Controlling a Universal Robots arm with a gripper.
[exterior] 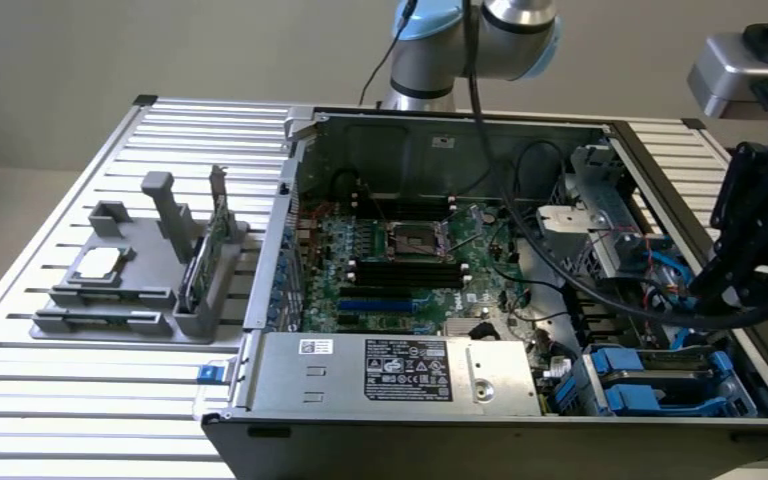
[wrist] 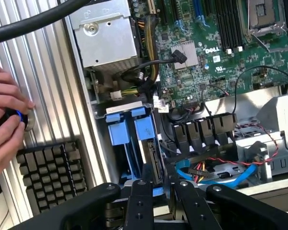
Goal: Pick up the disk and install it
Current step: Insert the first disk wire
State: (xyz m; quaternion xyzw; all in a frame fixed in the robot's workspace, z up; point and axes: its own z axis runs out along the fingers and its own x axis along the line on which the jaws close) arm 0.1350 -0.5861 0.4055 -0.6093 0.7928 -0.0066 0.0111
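Claw (wrist: pixel 161 194) is up clear of the near end of the disk (wrist: pixel 151 160), which stands on edge in the drive bay (exterior: pixel 678 365), lower right of the exterior view, long axis running away from the claw toward the power supply (wrist: pixel 108 36).

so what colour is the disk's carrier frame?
Blue. The carrier frame shows best in the wrist view.

Disk (wrist: pixel 145 128) carrier: smooth blue plastic. Pincer (wrist: pixel 162 186): matt black. Table (wrist: pixel 50 72): ribbed bare metal. Power-supply box (wrist: pixel 105 36): dull grey metal.
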